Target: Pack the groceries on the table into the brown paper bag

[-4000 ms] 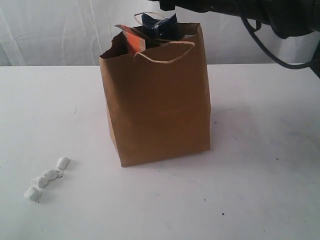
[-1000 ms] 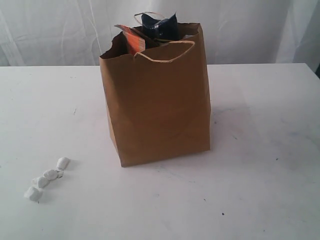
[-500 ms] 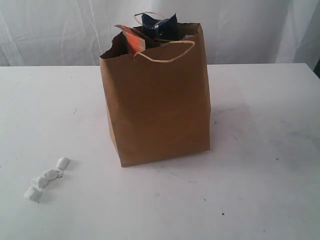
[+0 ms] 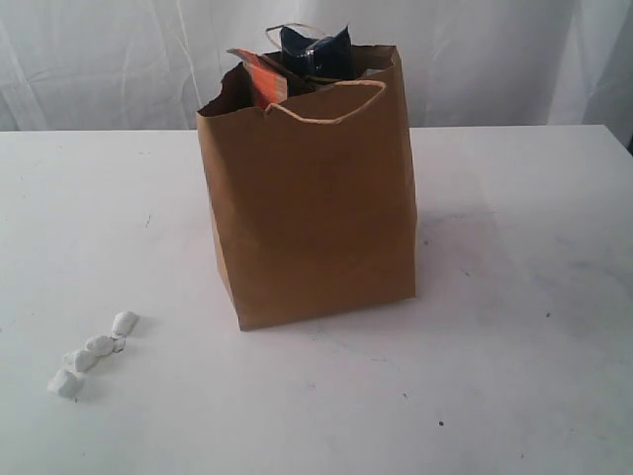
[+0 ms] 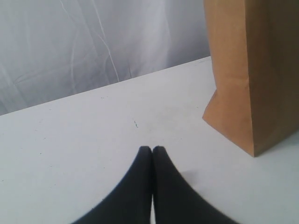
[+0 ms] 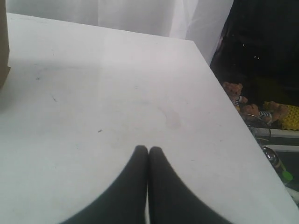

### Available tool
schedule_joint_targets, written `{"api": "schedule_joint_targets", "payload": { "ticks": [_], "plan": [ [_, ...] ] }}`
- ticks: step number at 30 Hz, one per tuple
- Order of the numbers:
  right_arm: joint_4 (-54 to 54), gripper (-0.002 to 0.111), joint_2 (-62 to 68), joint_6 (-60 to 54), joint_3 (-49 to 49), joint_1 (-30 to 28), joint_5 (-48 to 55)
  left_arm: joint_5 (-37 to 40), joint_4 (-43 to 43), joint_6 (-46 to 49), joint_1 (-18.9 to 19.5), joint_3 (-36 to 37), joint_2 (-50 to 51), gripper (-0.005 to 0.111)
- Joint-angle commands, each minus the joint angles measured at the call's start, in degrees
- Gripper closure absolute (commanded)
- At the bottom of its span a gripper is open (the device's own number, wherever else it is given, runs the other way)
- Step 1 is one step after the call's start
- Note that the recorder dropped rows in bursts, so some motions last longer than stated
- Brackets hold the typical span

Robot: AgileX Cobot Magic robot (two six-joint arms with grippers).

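Observation:
The brown paper bag (image 4: 312, 198) stands upright mid-table, and its side (image 5: 252, 70) fills one edge of the left wrist view. An orange-labelled pouch (image 4: 262, 77) and a dark blue packet (image 4: 315, 51) stick out of its ragged top. White wrapped sweets (image 4: 94, 351) lie in a short row on the table (image 4: 514, 297) near the front left. Neither arm shows in the exterior view. My left gripper (image 5: 152, 149) is shut and empty, high over bare tabletop beside the bag. My right gripper (image 6: 148, 149) is shut and empty over bare table.
A white curtain (image 4: 99, 59) hangs behind the table. The right wrist view shows the table's side edge (image 6: 224, 88), a dark area beyond it with soft toys (image 6: 240, 100), and a sliver of the bag's corner (image 6: 3, 56).
The right arm, overhead at the upper right four seconds ago, has left the exterior view. Nothing has moved over the last second.

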Motion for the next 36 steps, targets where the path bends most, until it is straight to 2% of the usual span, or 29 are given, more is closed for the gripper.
{"api": "schedule_joint_targets", "payload": {
  "ticks": [1,8,11,13,16,20,24,28,34,36],
  "plan": [
    [-0.5,0.108,-0.3,0.4,0.0,-0.4,0.1,0.2,0.2,-0.4,0.2,-0.4,0.0,0.107],
    [-0.5,0.108,-0.3,0.4,0.0,-0.4,0.1,0.2,0.2,-0.4,0.2,-0.4,0.0,0.107],
    [-0.5,0.108,-0.3,0.4,0.0,-0.4,0.1,6.4,1.6,-0.2,0.2,-0.4,0.0,0.107],
    [-0.5,0.108,-0.3,0.4,0.0,-0.4,0.1,0.6,2.2,-0.2,0.2,-0.6,0.0,0.107],
    [-0.5,0.108,-0.3,0.4,0.0,-0.4,0.1,-8.6,6.9,0.1,0.2,-4.9,0.0,0.107],
    [-0.5,0.108,-0.3,0.4,0.0,-0.4,0.1,-15.1,8.6,6.1,0.2,-10.5,1.0,0.107],
    [-0.5,0.108,-0.3,0.4,0.0,-0.4,0.1,-13.6,7.8,7.3,0.2,-16.2,6.6,0.107],
    [-0.5,0.108,-0.3,0.4,0.0,-0.4,0.1,-5.2,4.0,6.3,0.2,-19.0,14.4,0.107],
    [-0.5,0.108,-0.3,0.4,0.0,-0.4,0.1,-11.5,5.1,8.3,0.2,-19.5,25.2,0.107],
    [-0.5,0.108,-0.3,0.4,0.0,-0.4,0.1,-9.8,5.1,7.9,0.2,-19.9,28.7,0.107]
  ]
}}
